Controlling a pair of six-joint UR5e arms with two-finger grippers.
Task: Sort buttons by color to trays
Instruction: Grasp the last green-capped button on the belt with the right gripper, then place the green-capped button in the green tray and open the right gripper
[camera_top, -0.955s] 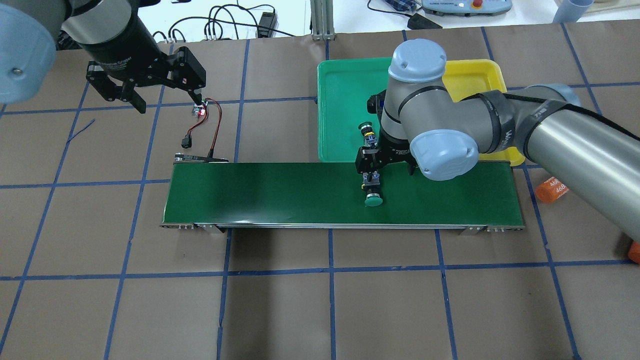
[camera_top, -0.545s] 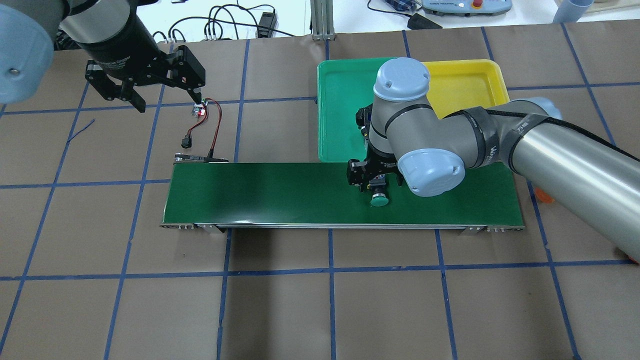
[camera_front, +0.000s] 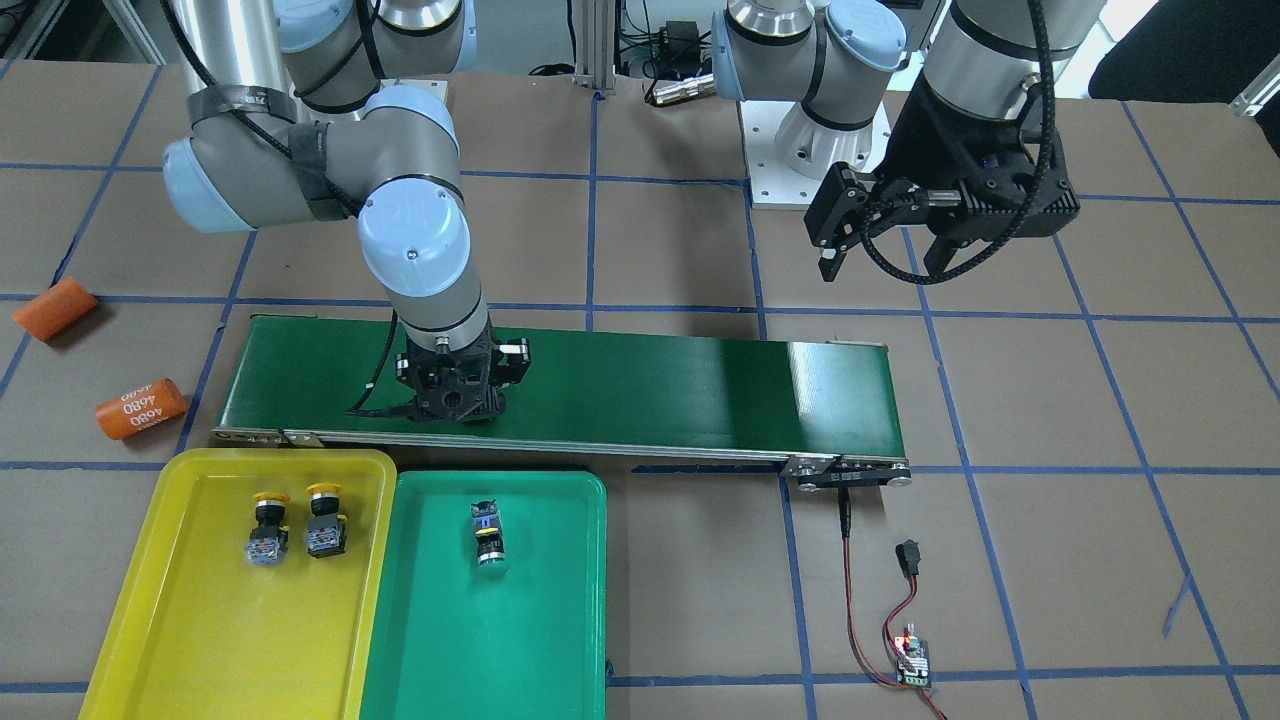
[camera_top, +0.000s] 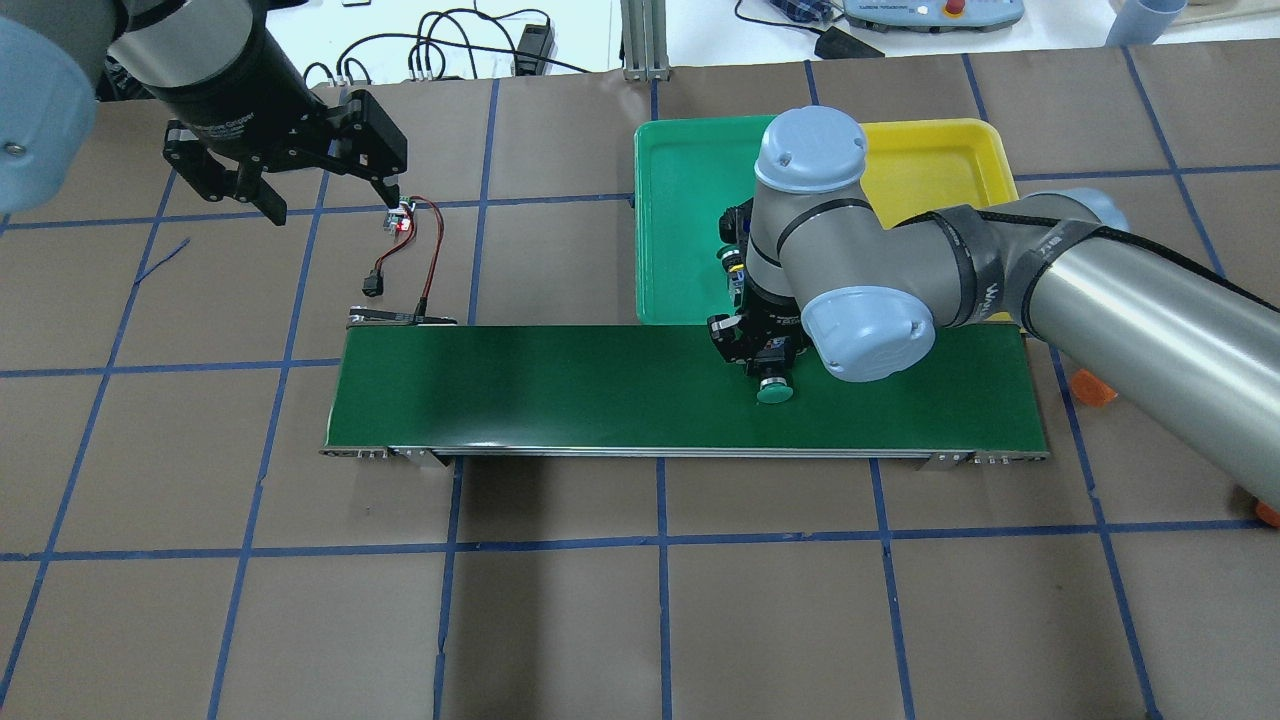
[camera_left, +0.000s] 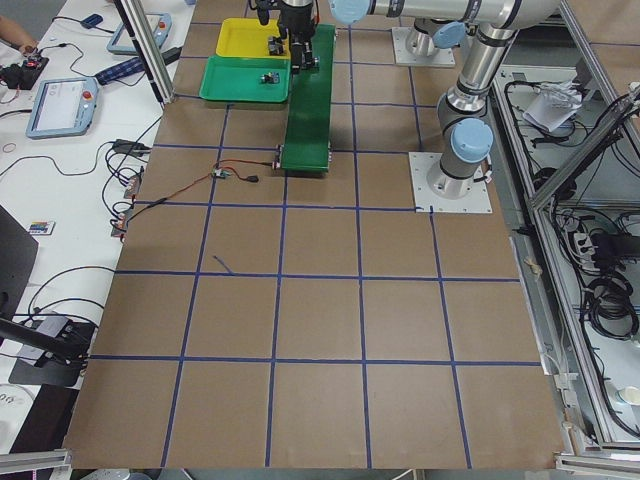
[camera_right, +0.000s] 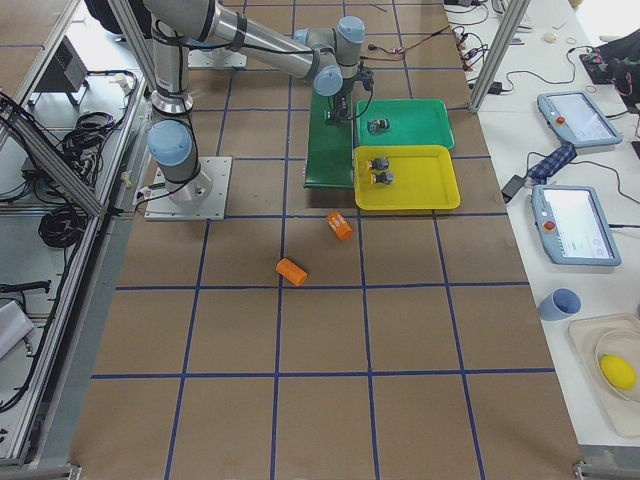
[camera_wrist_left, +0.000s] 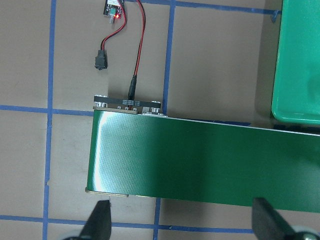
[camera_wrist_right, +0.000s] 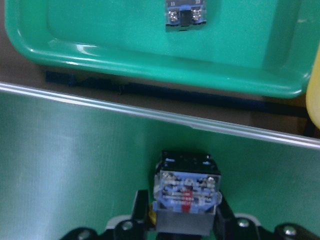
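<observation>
A green-capped button (camera_top: 775, 393) lies on the dark-green conveyor belt (camera_top: 550, 385). My right gripper (camera_top: 765, 355) is low over the belt and shut on this button's grey-blue contact block (camera_wrist_right: 186, 192), with a finger (camera_wrist_right: 140, 210) against each side. A second green button (camera_front: 488, 533) lies in the green tray (camera_front: 500, 640). Two yellow buttons (camera_front: 268, 525) (camera_front: 326, 522) stand side by side in the yellow tray (camera_front: 200, 630). My left gripper (camera_top: 335, 205) hangs open above the table beyond the belt's other end, holding nothing.
A small controller board (camera_top: 402, 218) with red and black wires runs to the belt's end below my left gripper. Two orange cylinders (camera_front: 55, 307) (camera_front: 142, 408) lie on the brown table past the belt's right-arm end. The trays touch each other beside the belt.
My right gripper came down over the green button on the belt and shut on its block; the button shifted slightly to the view's right. My left gripper barely moved.
</observation>
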